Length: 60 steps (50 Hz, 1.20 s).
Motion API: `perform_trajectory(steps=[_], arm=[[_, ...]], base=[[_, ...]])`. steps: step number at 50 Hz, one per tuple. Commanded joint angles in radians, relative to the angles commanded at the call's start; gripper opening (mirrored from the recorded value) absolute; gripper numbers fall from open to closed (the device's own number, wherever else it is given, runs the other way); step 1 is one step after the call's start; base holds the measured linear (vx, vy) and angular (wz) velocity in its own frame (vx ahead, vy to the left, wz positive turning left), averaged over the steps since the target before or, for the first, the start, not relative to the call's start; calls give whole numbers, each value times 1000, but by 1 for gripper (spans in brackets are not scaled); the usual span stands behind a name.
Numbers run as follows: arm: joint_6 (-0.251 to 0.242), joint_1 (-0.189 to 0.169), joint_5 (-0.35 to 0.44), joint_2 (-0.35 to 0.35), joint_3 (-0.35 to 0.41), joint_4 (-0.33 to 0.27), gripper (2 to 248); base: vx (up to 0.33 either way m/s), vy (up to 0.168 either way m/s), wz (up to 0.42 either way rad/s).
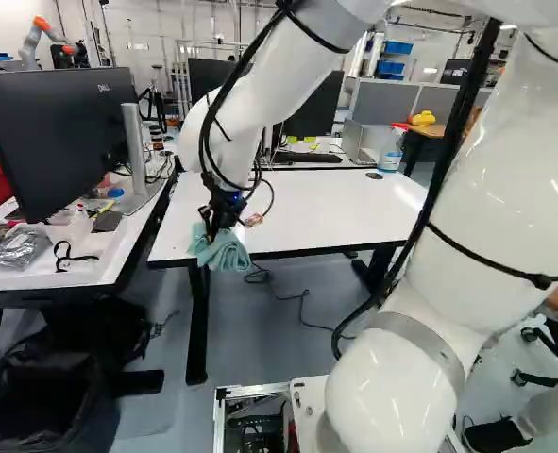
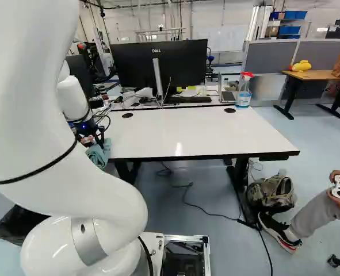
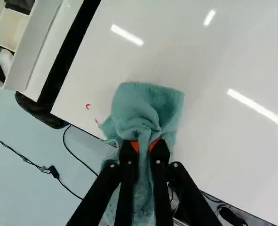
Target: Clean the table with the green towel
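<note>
Gripper pinches green towel at table's front corner

The fingers of the gripper stand a little apart, closed on a bunched fold of the towel, with an orange pad pressing from each side. Part of the towel lies ahead of the fingers on the white table; the rest hangs over the near edge, at the table's left front corner.

Two small red marks show on the tabletop beside the towel; whether they are writing cannot be told. Pale lettering sits on the back of the black monitor beyond the table, and also on the large monitor at the left of the left base view. A clear spray bottle with a red and white top stands near the table's far edge; its label is too small to make out.
</note>
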Motion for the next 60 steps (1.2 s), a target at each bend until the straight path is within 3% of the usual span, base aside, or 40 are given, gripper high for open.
perform_trajectory(steps=[14,27,47,60], arm=[[0,-26,0,-60,-64,0,42],[0,-27,0,-122,-134,0,42],[0,28,0,-179,-200,0,42],[0,75,0,-180,-202,0,42]], base=[[0,0,0],[0,0,0],[0,0,0],[0,0,0]])
